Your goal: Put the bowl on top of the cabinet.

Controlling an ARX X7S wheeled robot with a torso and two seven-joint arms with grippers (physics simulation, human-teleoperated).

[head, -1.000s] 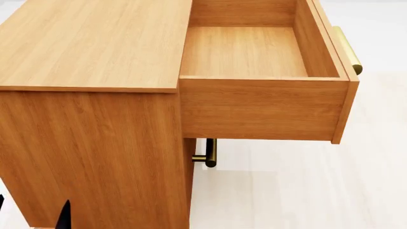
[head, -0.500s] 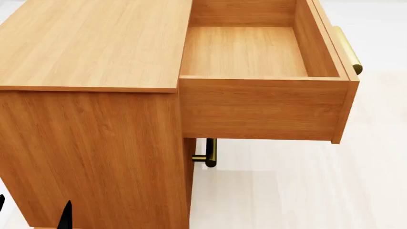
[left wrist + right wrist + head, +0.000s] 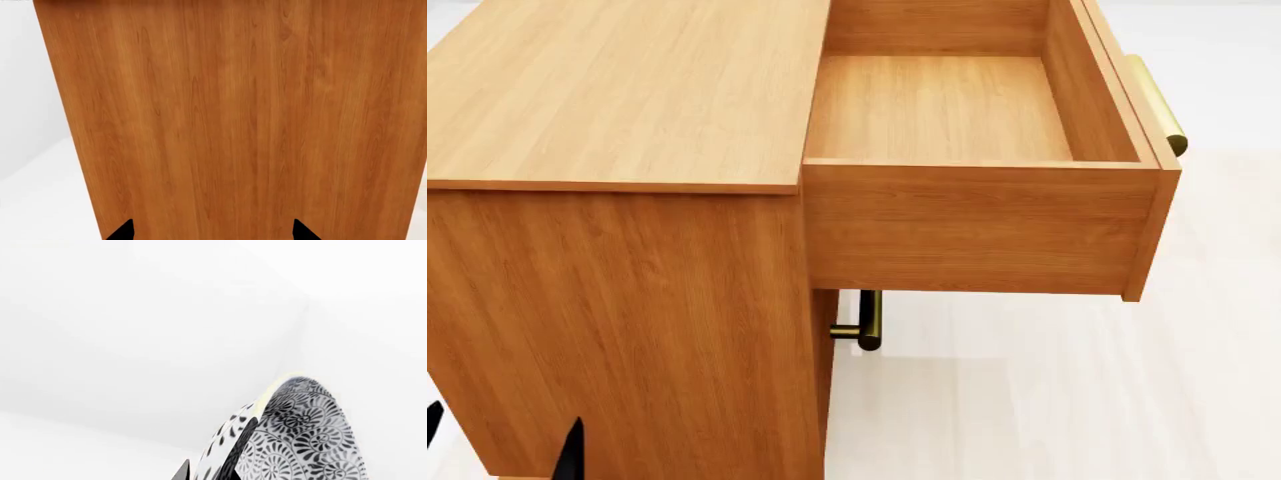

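Observation:
The cabinet (image 3: 627, 90) fills the head view, light-brown wood with a flat bare top. Its side panel (image 3: 233, 120) fills the left wrist view. My left gripper (image 3: 211, 231) stands open just before that panel, nothing between its black fingertips (image 3: 123, 231). In the head view the left gripper (image 3: 501, 445) shows low at the left. The bowl (image 3: 300, 440), white with a grey floral pattern, appears only in the right wrist view, tilted on edge. My right gripper (image 3: 208, 467) is shut on its rim, one finger inside and one outside. The head view shows neither the right gripper nor the bowl.
The cabinet's top drawer (image 3: 948, 110) is pulled out to the right and holds nothing; a brass bar handle (image 3: 1158, 105) is on its front. A lower handle (image 3: 868, 320) sticks out beneath it. Pale floor (image 3: 1068, 400) lies to the right.
The left gripper's fingertips have risen slightly at the lower left of the head view. The cabinet and drawer have not moved.

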